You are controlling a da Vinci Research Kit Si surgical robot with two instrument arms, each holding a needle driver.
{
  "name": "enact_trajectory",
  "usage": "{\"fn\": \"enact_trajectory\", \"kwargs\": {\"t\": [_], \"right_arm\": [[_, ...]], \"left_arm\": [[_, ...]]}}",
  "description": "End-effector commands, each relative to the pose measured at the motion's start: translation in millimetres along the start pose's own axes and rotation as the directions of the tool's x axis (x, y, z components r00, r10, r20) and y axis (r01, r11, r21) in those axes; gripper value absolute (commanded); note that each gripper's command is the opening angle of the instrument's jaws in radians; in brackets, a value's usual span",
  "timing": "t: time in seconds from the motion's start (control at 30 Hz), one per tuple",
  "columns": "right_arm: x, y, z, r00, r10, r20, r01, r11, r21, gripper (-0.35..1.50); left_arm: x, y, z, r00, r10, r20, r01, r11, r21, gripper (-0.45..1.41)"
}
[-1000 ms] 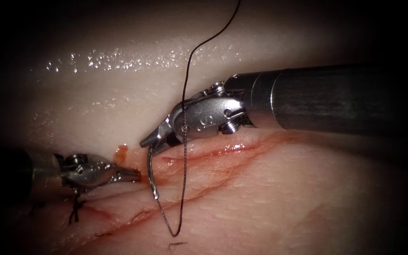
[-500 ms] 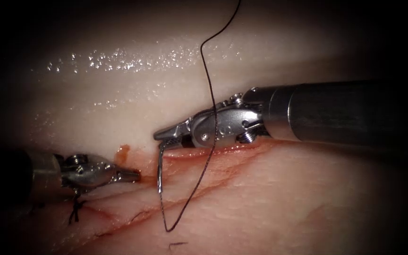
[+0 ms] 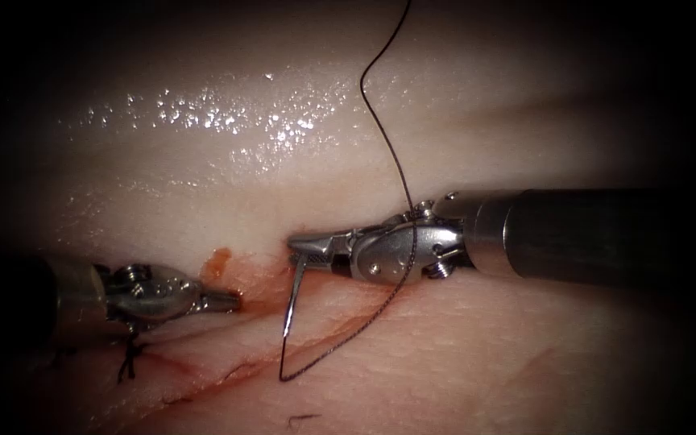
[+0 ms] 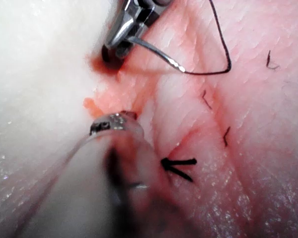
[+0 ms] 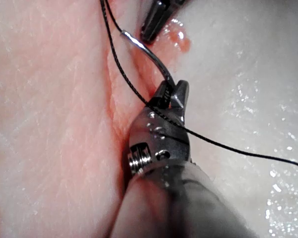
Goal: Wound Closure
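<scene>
My right tool [image 3: 298, 242] reaches in from the right, jaws shut on the curved needle [image 3: 292, 298] near the end away from the thread. The needle hangs down over the cut [image 3: 235, 366], its end at the jaws pressed against the tissue [image 3: 461, 354]. Dark thread [image 3: 396, 173] runs from the needle's lower end, loops across the tissue, crosses the right tool's wrist and climbs out of view. My left tool [image 3: 231, 300] lies left of the needle at the cut's edge, jaws shut, holding nothing. The right wrist view shows the jaws [image 5: 171, 94] clamped on the needle [image 5: 144, 49]. The left wrist view shows the needle [image 4: 159, 54] too.
A tied stitch with dark cut ends [image 3: 129, 358] sits on the cut below the left tool, seen also as a knot [image 4: 179, 166]. Red fluid [image 3: 217, 262] pools just above the left tool's tip. A short loose thread end [image 3: 304, 417] lies on the tissue in front.
The right tool has moved right and down, its wrist levelling out, carrying the needle along. The thread loop shifted right with it. The left tool has stayed still.
</scene>
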Motion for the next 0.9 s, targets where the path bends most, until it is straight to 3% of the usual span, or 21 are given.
{"fn": "enact_trajectory", "kwargs": {"t": [0.03,0.17,0.53,0.9], "right_arm": [[-1.4,-0.7,0.4,1.0,0.026,0.012,-0.026,1.0,-0.008,-0.35],[-2.6,-1.0,-0.2,0.996,0.074,0.043,-0.072,0.997,-0.034,-0.35],[-2.9,-0.8,0.9,0.985,0.162,0.055,-0.159,0.986,-0.054,-0.35],[-1.0,2.0,2.8,0.978,0.203,0.04,-0.201,0.978,-0.045,-0.35]], "left_arm": [[-0.1,0.0,0.8,1.0,0.001,-0.001,-0.001,1.0,-0.002,-0.45],[0.0,0.0,0.9,1.0,0.001,-0.001,-0.001,1.0,-0.001,-0.45],[0.1,0.1,1.0,1.0,-0.001,-0.001,0.001,1.0,0.0,-0.45],[0.2,0.1,1.1,1.0,-0.002,-0.001,0.002,1.0,0.001,-0.45]]}}
